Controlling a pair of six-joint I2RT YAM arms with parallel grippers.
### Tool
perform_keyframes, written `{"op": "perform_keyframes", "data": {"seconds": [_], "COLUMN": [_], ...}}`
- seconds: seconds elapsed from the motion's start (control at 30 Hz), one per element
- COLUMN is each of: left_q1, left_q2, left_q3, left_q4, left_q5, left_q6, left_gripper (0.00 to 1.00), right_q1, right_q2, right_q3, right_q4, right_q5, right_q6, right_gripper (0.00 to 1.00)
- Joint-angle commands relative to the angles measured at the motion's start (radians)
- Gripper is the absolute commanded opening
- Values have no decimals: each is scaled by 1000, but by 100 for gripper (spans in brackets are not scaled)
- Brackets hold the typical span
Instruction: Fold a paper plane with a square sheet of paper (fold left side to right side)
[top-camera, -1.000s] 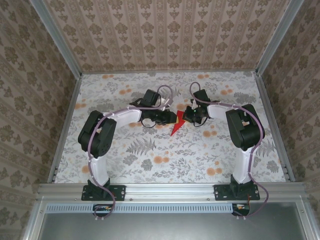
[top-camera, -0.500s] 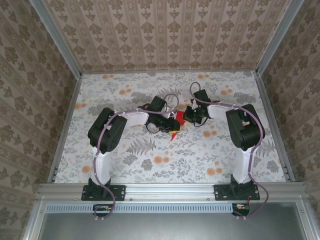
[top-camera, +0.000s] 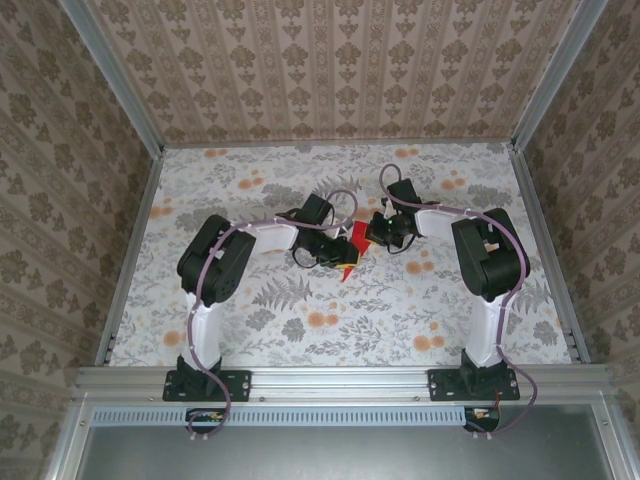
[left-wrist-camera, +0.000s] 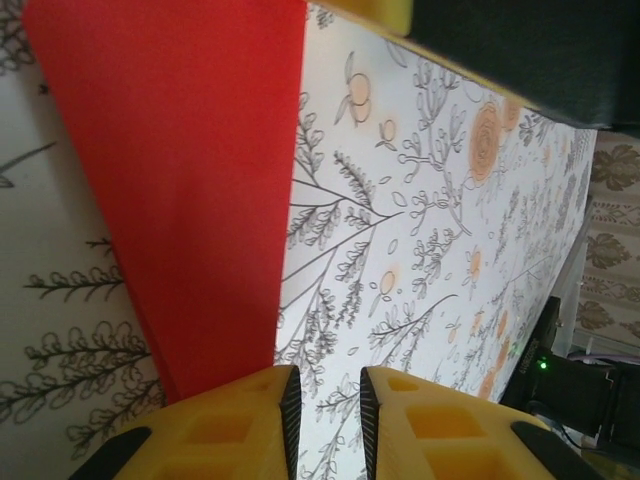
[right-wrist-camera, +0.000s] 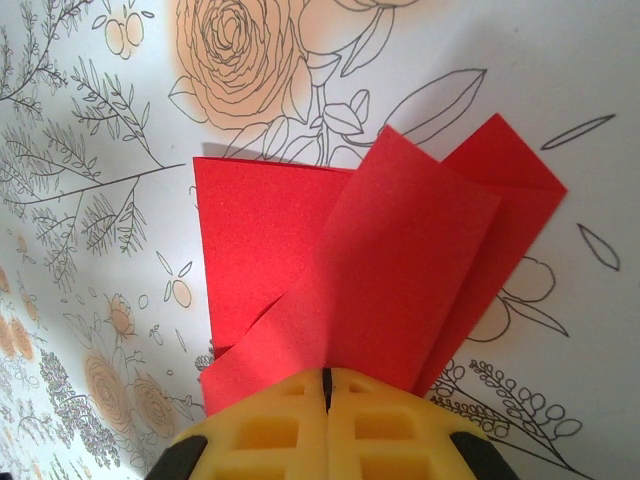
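Red paper (top-camera: 353, 240) — floral table (top-camera: 300, 345), papered walls (top-camera: 340, 60)

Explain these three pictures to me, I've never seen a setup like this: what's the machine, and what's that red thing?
These are two robot arms, a left arm and a right arm, fixed at the near edge of a table with a flower-print cover. The wide picture comes from a camera above and behind them. The two close pictures come from cameras on the wrists. Between the arms lies a partly folded red paper. The right tool is shut on a flap of it. The left tool sits by the paper's edge, its yellow fingers slightly apart, nothing between them.
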Motion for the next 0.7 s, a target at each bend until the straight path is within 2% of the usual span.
{"op": "perform_keyframes", "data": {"seconds": [0.0, 0.3, 0.4, 0.67], "left_q1": [-10, -13, -13, -12], "left_q2": [29, 31, 28, 26], "left_q3": [-13, -48, -70, -81], "left_q4": [-28, -52, -36, -24], "left_q5": [-22, -69, -66, -62], "left_q6": [32, 45, 45, 47], "left_gripper": [25, 20, 18, 16], "right_q1": [-3, -8, -20, -21], "right_q2": [25, -18, -68, -229], "right_q3": [-39, -47, -64, -135], "right_q4": [-87, -22, 64, 106], "right_q5": [40, -6, -59, -122], "right_q6": [-19, -28, -19, -44], "right_gripper": [0, 0, 1, 2]}}
